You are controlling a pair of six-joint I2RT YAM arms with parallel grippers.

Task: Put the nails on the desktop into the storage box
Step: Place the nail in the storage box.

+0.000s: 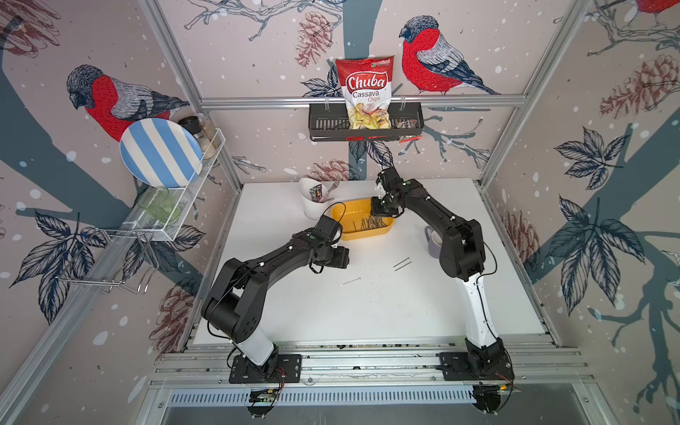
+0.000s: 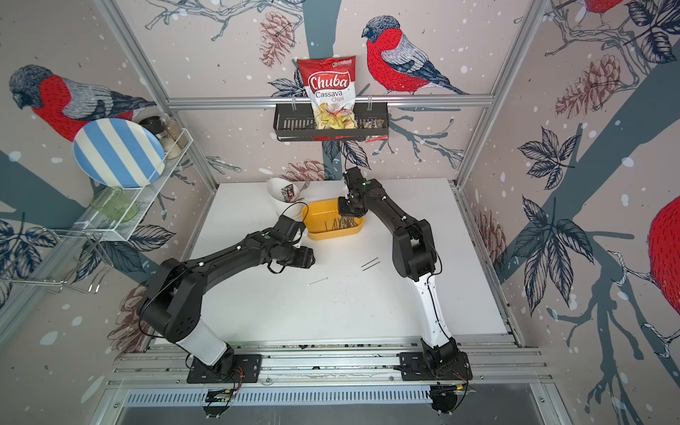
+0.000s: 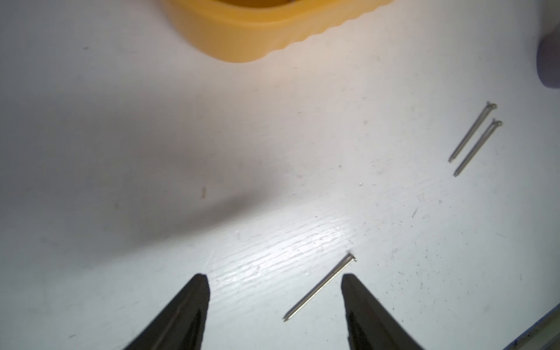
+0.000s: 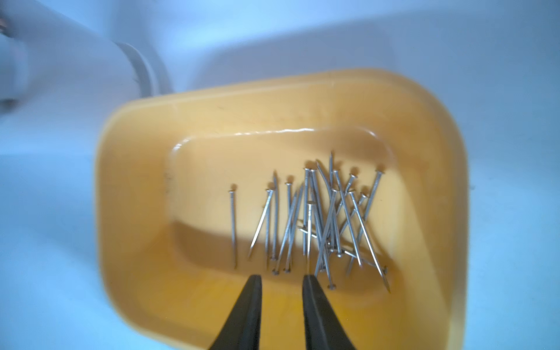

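Note:
The yellow storage box (image 1: 362, 231) (image 2: 333, 233) stands at the back of the white desktop (image 1: 368, 312) with several nails (image 4: 318, 224) piled inside. My right gripper (image 4: 281, 277) hangs over the box (image 4: 136, 212), its jaws a narrow gap apart with nothing between them. One nail (image 3: 319, 288) (image 1: 350, 282) lies on the desktop between the open fingers of my left gripper (image 3: 274, 278), nearer one finger and untouched. Two more nails (image 3: 474, 138) (image 1: 402, 264) lie side by side further right. The box's outer wall (image 3: 242, 33) shows in the left wrist view.
A white cutlery cup (image 1: 312, 200) stands just left of the box. A grey mug (image 1: 434, 241) sits to the right, partly behind my right arm. A black wall basket (image 1: 364, 123) with a chips bag hangs at the back, and a wire rack (image 1: 176, 206) is on the left wall.

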